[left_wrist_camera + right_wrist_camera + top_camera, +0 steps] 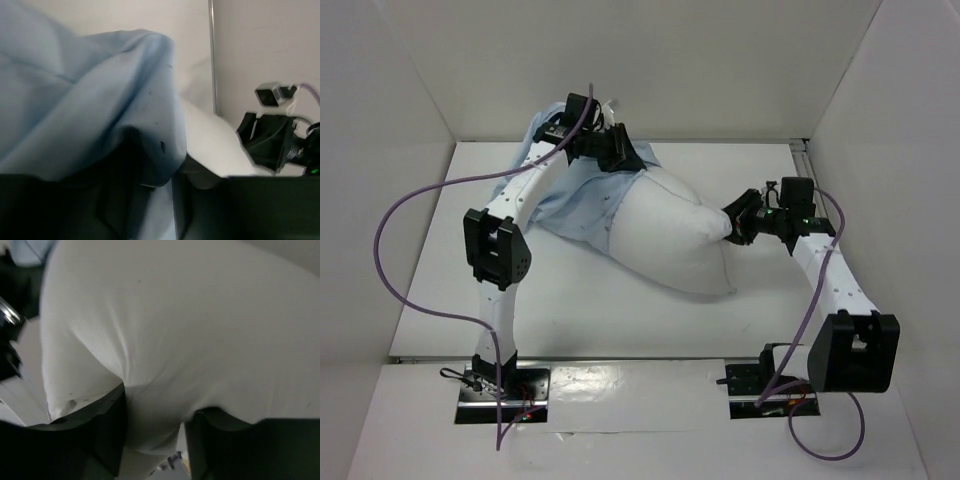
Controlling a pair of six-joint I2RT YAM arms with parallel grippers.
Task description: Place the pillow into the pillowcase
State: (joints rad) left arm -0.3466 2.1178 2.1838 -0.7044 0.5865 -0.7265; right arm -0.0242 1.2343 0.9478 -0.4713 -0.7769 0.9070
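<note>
Closely around pillow [665, 235], pillowcase [570, 205]: white walls [670, 70]

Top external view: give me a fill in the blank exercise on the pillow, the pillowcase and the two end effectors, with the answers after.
1. The pillow is ____ in colour.
2. In the top view, the pillowcase lies to the ____ of the pillow's bare part.
3. The right end effector is at a corner of the ____.
4. The left end effector is at the far edge of the light-blue ____.
Missing words: white; left; pillow; pillowcase.
</note>
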